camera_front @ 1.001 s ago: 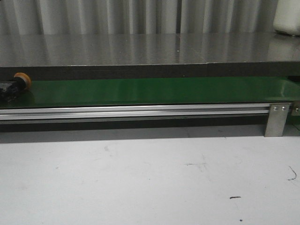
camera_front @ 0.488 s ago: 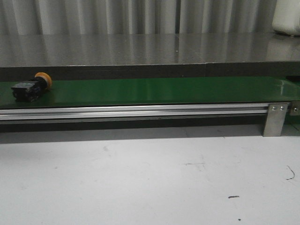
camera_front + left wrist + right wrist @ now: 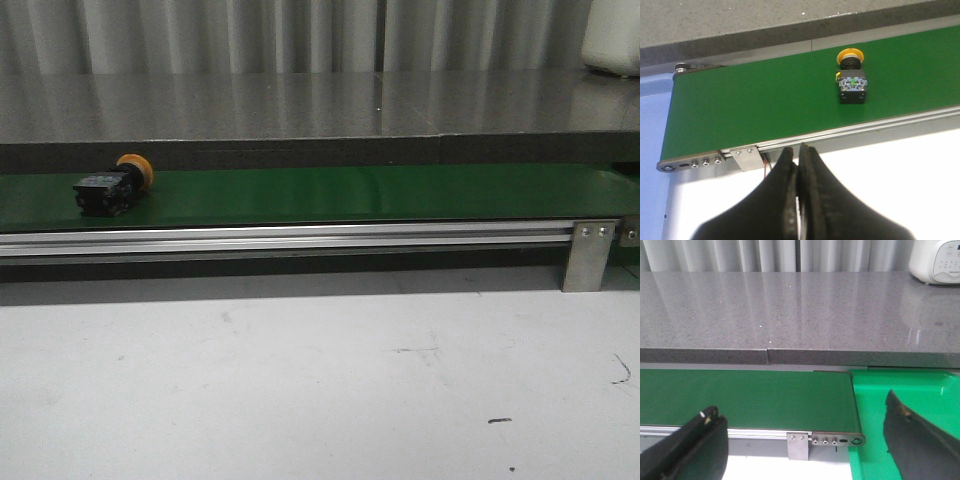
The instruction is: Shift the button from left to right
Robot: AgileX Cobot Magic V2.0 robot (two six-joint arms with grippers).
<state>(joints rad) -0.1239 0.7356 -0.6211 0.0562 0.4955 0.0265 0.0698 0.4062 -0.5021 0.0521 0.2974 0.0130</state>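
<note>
Button awaiting pickup on the conveyor's left end.
The button (image 3: 113,187) lies untouched on the green belt (image 3: 350,192); left hand (image 3: 798,162) closed, right hand (image 3: 805,427) open; next, probably a timed grasp.

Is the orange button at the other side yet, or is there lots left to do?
Lots left. The button lies on its side on the green belt, near the left end in the front view, so nothing looks finished. Nothing is in hand: the left gripper is shut and empty, on the near side of the belt's rail, and the right gripper is open, by the green tray. Most of the trip rightward remains.
</note>
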